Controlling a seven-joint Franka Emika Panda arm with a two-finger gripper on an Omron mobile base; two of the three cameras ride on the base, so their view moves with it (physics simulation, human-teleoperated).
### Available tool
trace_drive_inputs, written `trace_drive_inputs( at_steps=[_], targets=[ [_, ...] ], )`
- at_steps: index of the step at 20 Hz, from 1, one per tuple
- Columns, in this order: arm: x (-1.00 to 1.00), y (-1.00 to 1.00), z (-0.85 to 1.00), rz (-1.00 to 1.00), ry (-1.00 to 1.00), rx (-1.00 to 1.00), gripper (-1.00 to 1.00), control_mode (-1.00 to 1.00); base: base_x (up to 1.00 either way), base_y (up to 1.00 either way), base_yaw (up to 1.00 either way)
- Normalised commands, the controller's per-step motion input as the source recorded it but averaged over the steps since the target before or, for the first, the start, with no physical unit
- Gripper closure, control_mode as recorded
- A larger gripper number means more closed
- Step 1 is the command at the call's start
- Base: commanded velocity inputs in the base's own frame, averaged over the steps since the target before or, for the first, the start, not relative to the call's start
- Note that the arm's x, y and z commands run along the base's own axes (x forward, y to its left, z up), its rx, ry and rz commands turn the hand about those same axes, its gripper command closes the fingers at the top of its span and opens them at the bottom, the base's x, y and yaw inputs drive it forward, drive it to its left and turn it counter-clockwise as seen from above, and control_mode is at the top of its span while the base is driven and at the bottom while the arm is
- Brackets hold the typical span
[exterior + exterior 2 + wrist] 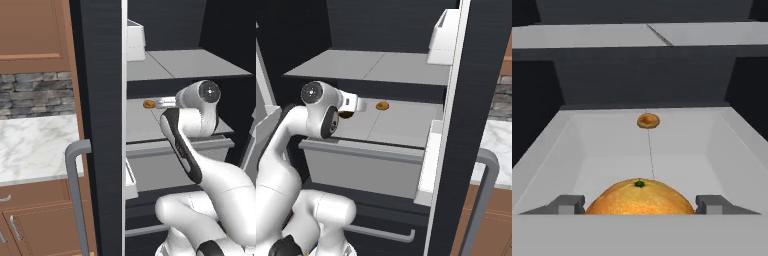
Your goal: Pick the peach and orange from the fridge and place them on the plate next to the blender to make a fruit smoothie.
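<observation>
Pale grey shelves are lining the open black fridge (100, 100), with marble counter (35, 145) and wood cabinets lying beside it. Inside, the gripper (640, 204) is reaching over a shelf, fingers apart on either side of the orange (640, 198). A flat brown-orange disc (648, 120) is lying farther back.

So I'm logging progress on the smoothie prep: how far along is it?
Early. Done: the fridge stands open and the arm has reached its middle shelf. In hand: the gripper is open, its fingertips flanking the orange, not yet closed. A flat brown-orange disc lies farther back. Left: lifting the orange, finding the peach, and carrying both to the plate.
</observation>
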Motion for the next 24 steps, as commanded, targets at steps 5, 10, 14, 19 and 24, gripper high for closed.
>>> trace_drive_inputs(
  at_steps=[5,10,14,19,24],
  targets=[
    [-1.00,-0.02,0.02,0.00,0.30,0.00,1.00,-1.00,0.00,0.00,0.00],
    [-0.95,0.00,0.00,0.01,0.05,0.00,1.00,-1.00,0.00,0.00,0.00],
    [-0.45,0.00,0.04,0.00,-0.14,0.00,1.00,-1.00,0.00,0.00,0.00],
    [-0.01,0.00,0.00,0.00,-0.03,0.00,1.00,-1.00,0.00,0.00,0.00],
    [-0.24,0.00,0.00,0.00,-0.18,-0.01,1.00,-1.00,0.00,0.00,0.00]
  ],
)
